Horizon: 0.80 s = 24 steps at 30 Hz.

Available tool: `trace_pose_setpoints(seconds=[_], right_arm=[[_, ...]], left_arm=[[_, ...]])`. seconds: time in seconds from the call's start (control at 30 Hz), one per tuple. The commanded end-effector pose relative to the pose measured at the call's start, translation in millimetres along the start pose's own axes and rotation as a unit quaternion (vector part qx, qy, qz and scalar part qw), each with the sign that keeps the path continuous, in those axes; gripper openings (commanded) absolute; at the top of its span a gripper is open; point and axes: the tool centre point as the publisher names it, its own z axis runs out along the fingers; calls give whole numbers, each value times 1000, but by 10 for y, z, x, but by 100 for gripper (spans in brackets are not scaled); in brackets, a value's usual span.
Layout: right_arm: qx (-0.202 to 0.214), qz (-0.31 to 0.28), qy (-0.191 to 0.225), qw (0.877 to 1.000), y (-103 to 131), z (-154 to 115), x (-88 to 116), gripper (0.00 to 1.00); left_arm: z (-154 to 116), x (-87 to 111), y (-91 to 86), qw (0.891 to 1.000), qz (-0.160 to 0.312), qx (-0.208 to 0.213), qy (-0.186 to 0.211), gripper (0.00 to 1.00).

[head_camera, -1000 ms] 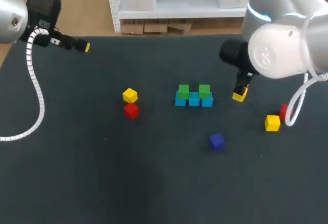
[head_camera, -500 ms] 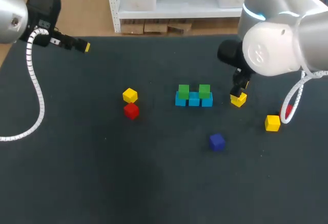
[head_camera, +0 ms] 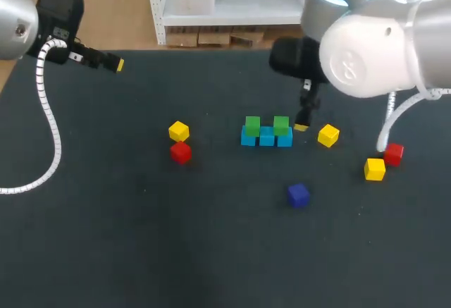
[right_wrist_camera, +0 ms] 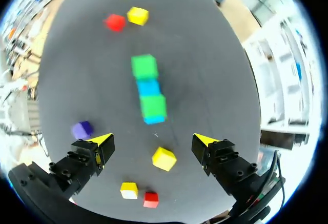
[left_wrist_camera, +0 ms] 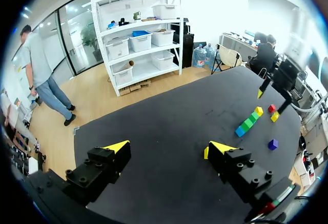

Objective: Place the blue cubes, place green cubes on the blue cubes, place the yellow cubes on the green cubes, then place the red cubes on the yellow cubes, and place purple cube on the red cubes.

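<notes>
Sitting on the blue cubes (head_camera: 266, 137) were two green cubes (head_camera: 252, 125), but the yellow cubes (head_camera: 328, 135), red cubes (head_camera: 181, 152) and purple cube (head_camera: 298, 194) lay loose on the table (head_camera: 211, 251), while the right gripper (right_wrist_camera: 154, 142) hung wide open and empty close to one yellow cube and the left gripper (left_wrist_camera: 169, 147) sat open and empty far off.

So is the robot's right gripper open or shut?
Open. The right gripper has its yellow tips wide apart, holding nothing; the nearest yellow cube lies free of them.
</notes>
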Motion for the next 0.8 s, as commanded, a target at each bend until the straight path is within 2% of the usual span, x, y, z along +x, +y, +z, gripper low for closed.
trace_pose_setpoints(seconds=[0.03, 0.13, 0.37, 0.77, 0.8], right_arm=[[-29, -77, -15, 996, 134, -85, -143, 100], [-34, -108, -12, 993, 171, -48, -255, 100], [-41, -141, -12, 989, 131, 87, -478, 100], [-44, -141, -17, 989, 36, 197, -735, 100], [-42, -139, -11, 989, 29, 218, -747, 98]], left_arm=[[0, 7, 16, 1000, 1, 4, -2, 100], [0, 7, 16, 1000, 1, 4, -2, 100], [0, 7, 16, 1000, 1, 4, -2, 100], [0, 7, 16, 1000, 1, 4, -2, 100], [0, 7, 16, 1000, 1, 4, -2, 100]])
